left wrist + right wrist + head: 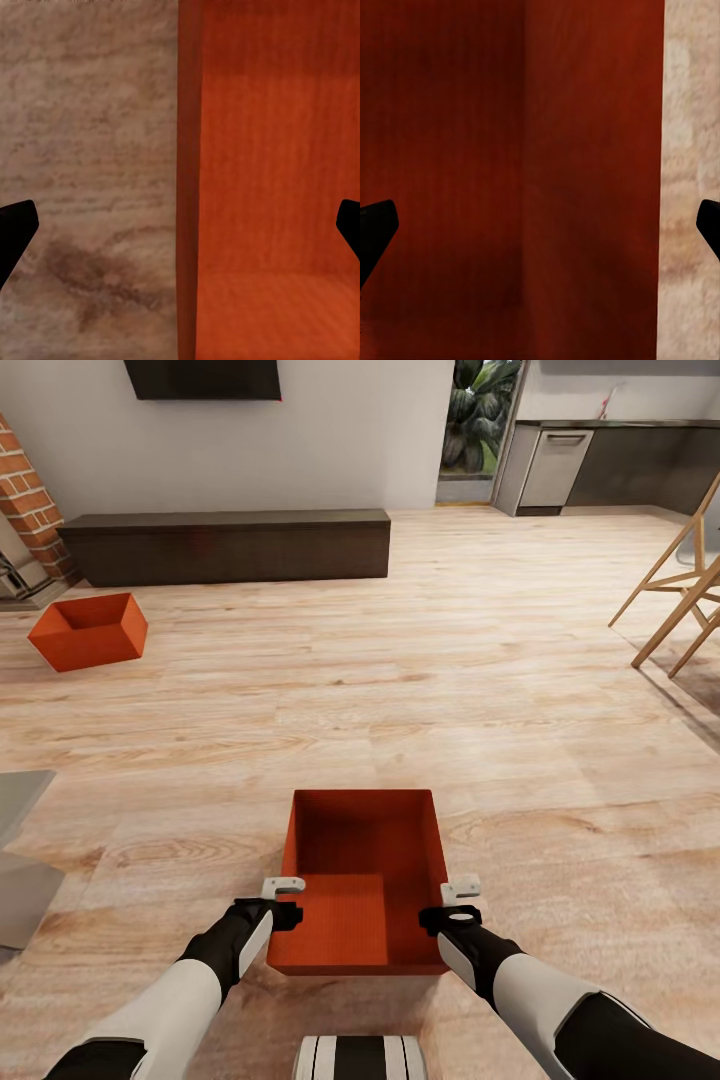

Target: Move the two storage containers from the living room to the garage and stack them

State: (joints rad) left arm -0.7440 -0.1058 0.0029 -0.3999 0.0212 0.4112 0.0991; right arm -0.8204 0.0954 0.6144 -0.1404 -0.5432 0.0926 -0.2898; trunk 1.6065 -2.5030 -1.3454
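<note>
— Where is the nearer storage container (365, 880), and which way does it run?

— It sits upright on the light wood-plank floor (520, 690) right in front of the robot, open side up, long axis pointing away from the robot toward the far wall. Its walls taper down to a finely textured bottom.

— And the grippers?

— The left gripper (283, 887) is at the container's left long wall, the right gripper (461, 888) at its right long wall. In each wrist view the dark fingertips (16, 229) stand wide apart, with that wall's rim between them: both are spread open, straddling the walls, not clamped.

— The second one?

— The other storage container (88, 630) lies well apart, far to the left, upright with its opening facing up. It rests near the red brick fireplace (30, 510), just in front of the left end of the long low dark cabinet (230, 545).

— Anything else around?

— A black wall TV (203, 378) above the cabinet, wooden chair legs (675, 600) at the right, a kitchen counter with a steel appliance (555, 468) beyond, leafy plants (480, 410) in the doorway. Bare planks lie between the two containers.

— Any writing?

— None readable.
</note>
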